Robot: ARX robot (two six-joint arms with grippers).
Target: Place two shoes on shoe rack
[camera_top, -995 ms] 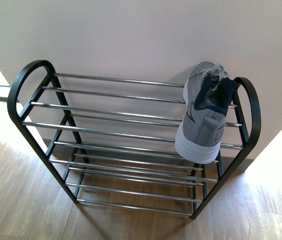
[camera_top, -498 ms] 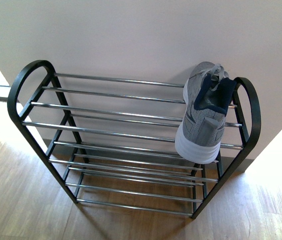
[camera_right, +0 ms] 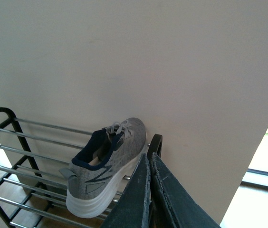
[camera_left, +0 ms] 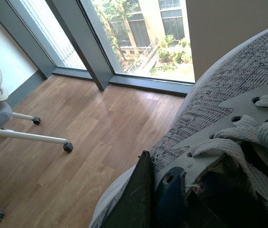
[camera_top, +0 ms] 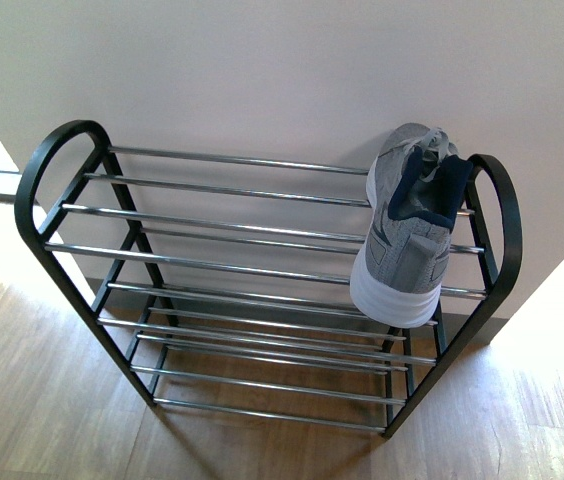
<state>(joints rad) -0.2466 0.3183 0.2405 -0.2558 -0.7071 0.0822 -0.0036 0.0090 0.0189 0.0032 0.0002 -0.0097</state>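
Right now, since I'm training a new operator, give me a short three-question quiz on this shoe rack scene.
1. True or false: the grey sneaker with white sole rests on the top tier of the black metal shoe rack with chrome bars.
2. The second grey knit shoe is: A in a box; B held by the left gripper; C on the rack.
3. Fill in: the right gripper is ____ and empty.
Key: 1 true; 2 B; 3 shut.
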